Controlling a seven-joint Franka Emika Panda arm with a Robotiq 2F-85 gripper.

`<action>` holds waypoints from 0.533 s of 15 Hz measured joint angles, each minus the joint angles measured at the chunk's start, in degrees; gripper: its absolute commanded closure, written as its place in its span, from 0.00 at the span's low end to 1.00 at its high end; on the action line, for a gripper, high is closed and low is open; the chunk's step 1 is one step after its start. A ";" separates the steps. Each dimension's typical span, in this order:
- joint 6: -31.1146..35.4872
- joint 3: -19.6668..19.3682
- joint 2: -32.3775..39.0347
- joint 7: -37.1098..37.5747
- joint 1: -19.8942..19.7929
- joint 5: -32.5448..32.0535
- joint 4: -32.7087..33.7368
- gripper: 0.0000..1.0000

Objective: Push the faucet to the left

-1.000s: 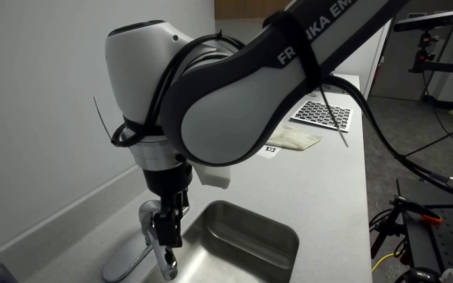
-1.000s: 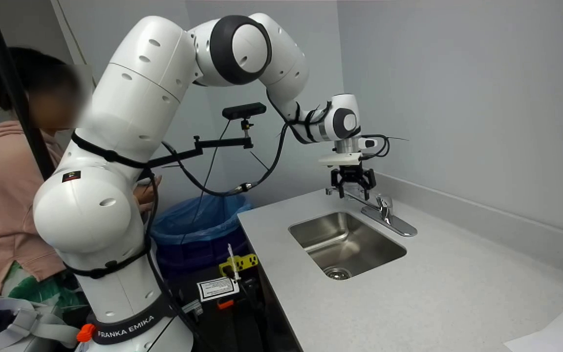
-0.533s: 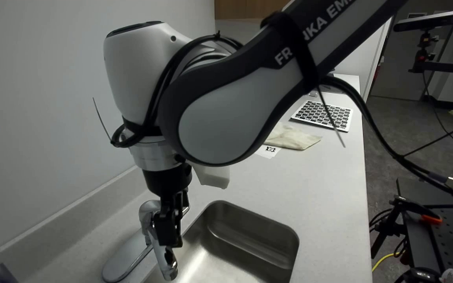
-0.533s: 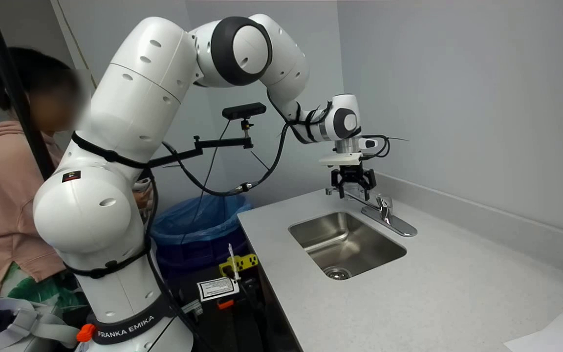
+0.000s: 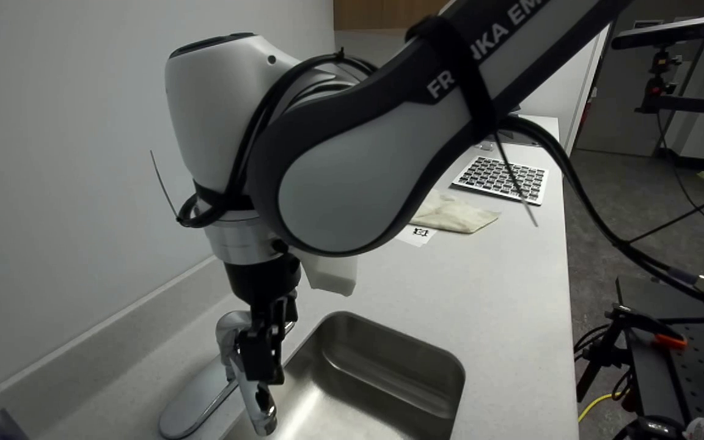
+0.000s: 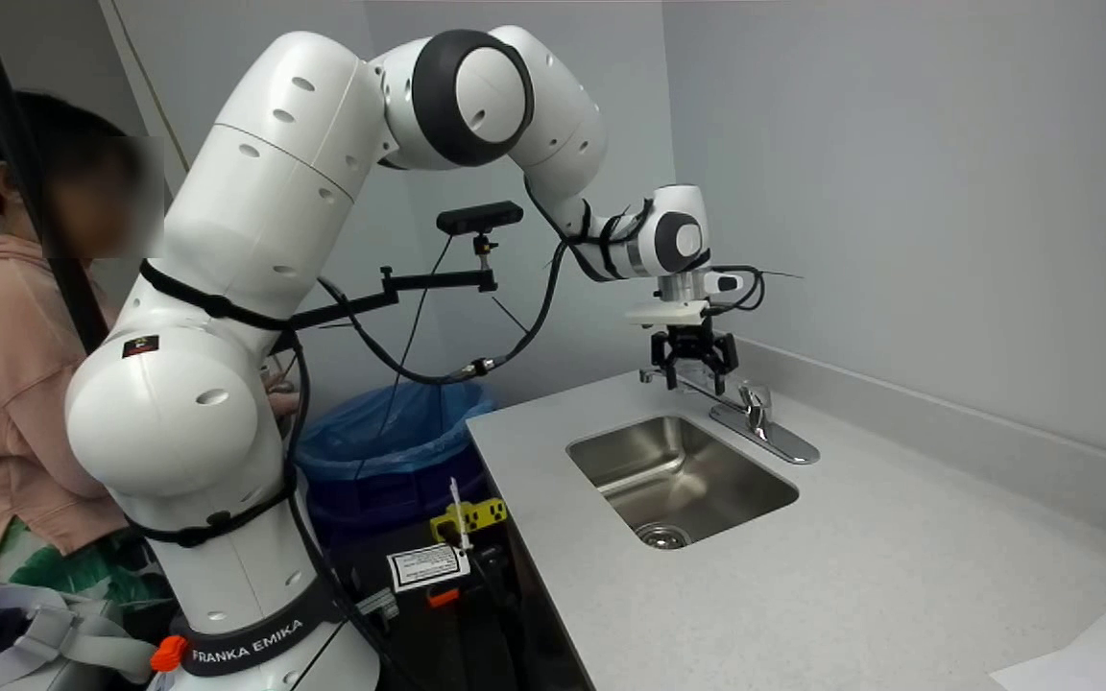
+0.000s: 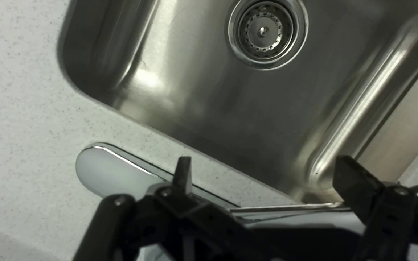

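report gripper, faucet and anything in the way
Robotiq gripper open. Chrome faucet right by it, contact unclear. No obstruction visible.

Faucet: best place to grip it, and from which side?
Probably the spout, partway along, from above with jaws across it: it's long, slim and reaches out from the base plate. The gripper is open, but in the wrist view its jaws look spread roughly along the spout, so I'd rotate it first.

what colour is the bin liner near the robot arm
The bin liner is blue; it shows best in an exterior view.
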 measured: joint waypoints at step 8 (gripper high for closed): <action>-0.36 -0.48 -1.63 7.77 0.73 0.01 -2.95 0.28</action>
